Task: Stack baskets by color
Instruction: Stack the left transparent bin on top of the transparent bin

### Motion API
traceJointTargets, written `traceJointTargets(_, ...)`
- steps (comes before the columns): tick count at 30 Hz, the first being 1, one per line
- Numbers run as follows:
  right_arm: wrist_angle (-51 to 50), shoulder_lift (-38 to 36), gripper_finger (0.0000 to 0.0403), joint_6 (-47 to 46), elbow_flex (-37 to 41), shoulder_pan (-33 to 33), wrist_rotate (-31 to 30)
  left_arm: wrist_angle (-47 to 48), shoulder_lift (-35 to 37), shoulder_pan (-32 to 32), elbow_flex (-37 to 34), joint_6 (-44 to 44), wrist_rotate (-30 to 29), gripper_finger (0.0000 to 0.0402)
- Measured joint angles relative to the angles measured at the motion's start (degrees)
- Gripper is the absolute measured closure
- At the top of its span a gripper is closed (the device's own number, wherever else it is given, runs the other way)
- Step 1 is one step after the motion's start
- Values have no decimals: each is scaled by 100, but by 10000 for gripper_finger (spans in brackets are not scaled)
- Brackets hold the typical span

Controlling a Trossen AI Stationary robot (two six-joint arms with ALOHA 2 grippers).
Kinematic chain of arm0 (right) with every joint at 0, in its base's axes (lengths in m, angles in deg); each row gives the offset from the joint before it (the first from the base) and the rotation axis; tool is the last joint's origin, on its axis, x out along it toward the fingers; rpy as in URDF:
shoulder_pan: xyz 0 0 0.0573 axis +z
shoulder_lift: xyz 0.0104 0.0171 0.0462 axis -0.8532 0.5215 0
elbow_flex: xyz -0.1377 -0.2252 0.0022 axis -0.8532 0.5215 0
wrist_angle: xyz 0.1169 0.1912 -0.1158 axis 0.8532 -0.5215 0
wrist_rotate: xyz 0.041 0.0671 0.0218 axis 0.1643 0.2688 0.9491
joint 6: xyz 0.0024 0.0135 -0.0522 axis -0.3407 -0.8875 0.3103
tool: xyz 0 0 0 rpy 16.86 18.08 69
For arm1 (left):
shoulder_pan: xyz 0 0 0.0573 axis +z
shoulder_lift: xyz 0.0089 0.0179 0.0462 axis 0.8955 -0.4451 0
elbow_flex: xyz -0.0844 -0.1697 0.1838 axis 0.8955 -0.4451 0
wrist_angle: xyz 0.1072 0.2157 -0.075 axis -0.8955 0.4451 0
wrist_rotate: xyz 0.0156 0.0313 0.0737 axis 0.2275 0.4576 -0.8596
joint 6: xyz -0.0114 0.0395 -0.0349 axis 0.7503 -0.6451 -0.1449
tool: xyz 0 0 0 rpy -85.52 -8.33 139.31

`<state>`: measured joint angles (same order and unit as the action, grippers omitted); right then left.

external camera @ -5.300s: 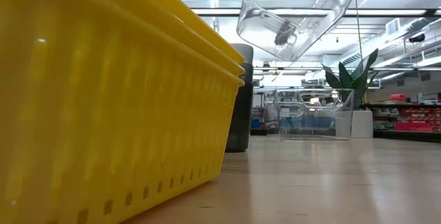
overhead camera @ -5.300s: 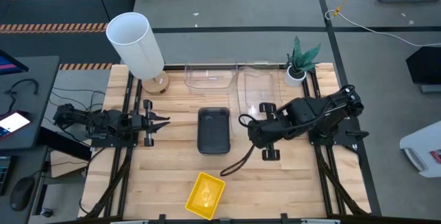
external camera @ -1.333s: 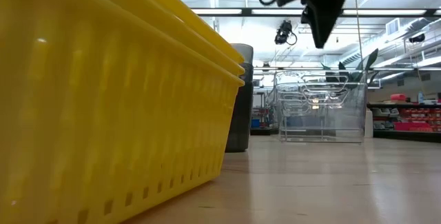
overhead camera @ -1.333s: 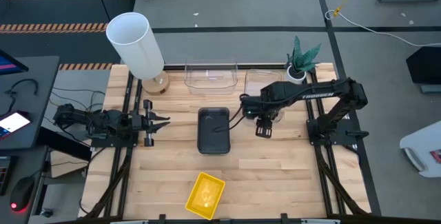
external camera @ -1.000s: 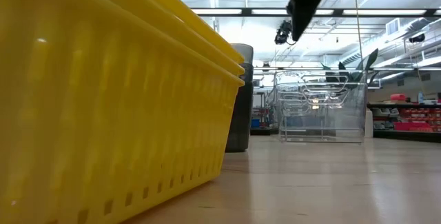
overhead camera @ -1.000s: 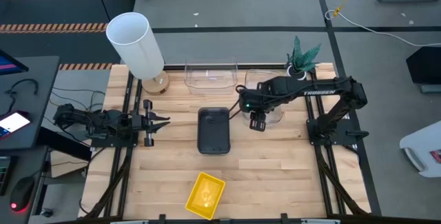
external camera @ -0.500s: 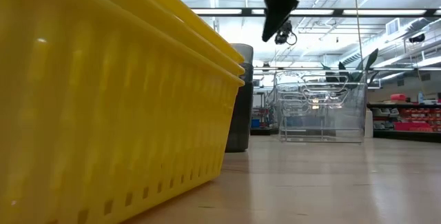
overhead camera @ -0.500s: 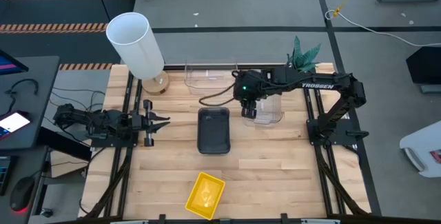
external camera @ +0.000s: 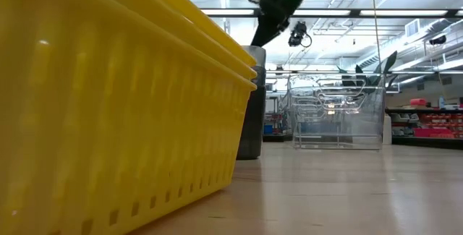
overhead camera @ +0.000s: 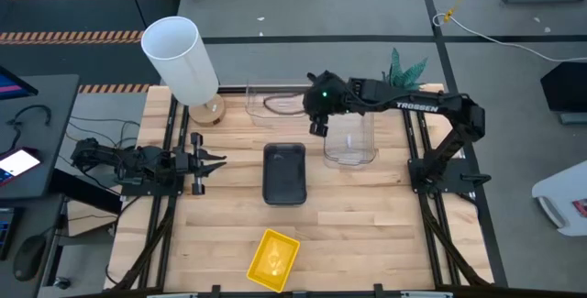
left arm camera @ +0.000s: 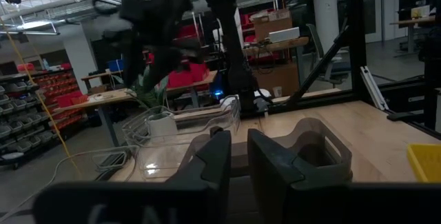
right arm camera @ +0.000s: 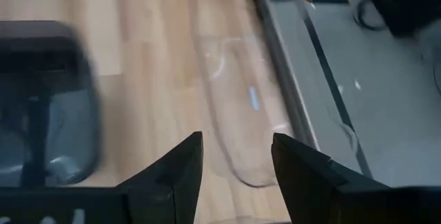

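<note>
A lone clear basket (overhead camera: 275,104) (right arm camera: 238,107) sits at the table's far edge. To its right stands a stack of clear baskets (overhead camera: 350,142) (external camera: 336,116). Dark grey baskets (overhead camera: 284,172) (right arm camera: 45,107) are stacked at the table's middle, and yellow baskets (overhead camera: 273,259) (external camera: 108,119) lie nested near the front edge. My right gripper (overhead camera: 316,124) (right arm camera: 236,158) hangs open and empty, slanting down, in the air between the lone clear basket and the clear stack. My left gripper (overhead camera: 216,163) (left arm camera: 239,156) waits at the table's left, a narrow gap between its fingers, holding nothing.
A tall white cylinder (overhead camera: 179,55) stands at the far left corner. A small potted plant (overhead camera: 401,82) stands at the far right, behind the clear stack. Bare wood lies between the grey stack and the yellow baskets.
My right gripper has swung from over the clear stack toward the table's far left, toward the lone clear basket. It has tipped from pointing down to slanting and has opened and is now empty. The clear basket it held now sits on the clear stack.
</note>
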<state>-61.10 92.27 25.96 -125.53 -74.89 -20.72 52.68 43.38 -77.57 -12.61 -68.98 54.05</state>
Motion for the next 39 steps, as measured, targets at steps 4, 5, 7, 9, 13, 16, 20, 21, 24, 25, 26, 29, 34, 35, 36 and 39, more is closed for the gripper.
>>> traceJointTargets(4,307,4,224,-168,201,-330,43,0,0,2,0,0,0,348)
traceJointTargets(5,350,3,224,-169,201,-383,80,0,0,1,0,0,0,348)
traceJointTargets(7,429,3,224,-195,196,-481,114,0,0,1,0,0,0,345)
traceJointTargets(9,412,3,224,-224,144,-592,234,0,0,1,0,0,0,343)
traceJointTargets(13,421,3,224,-229,81,-746,325,0,0,0,0,0,0,340)
traceJointTargets(16,398,3,224,-233,81,-806,360,0,0,0,0,0,0,343)
traceJointTargets(20,411,3,225,-431,76,-829,607,0,0,1,0,0,0,348)
traceJointTargets(21,392,3,226,-471,45,-811,621,0,0,1,0,0,0,348)
traceJointTargets(24,349,3,230,-490,-132,-767,594,0,0,1,0,0,0,345)
traceJointTargets(25,303,3,231,-496,-212,-766,585,0,0,2,0,0,0,344)
traceJointTargets(26,234,3,232,-514,-297,-787,549,0,0,1,0,0,0,342)
traceJointTargets(29,160,101,234,-622,-555,-884,447,0,0,2,0,0,0,340)
traceJointTargets(34,-337,800,235,-574,-1071,-817,461,0,0,2,0,1,0,346)
traceJointTargets(35,-446,971,235,-483,-1203,-772,490,0,0,1,0,2,2,348)
traceJointTargets(36,-550,1153,235,-395,-1366,-743,520,2,0,1,0,1,2,349)
traceJointTargets(39,-1002,1657,235,-125,-2000,-722,498,0,0,2,0,2,2,351)
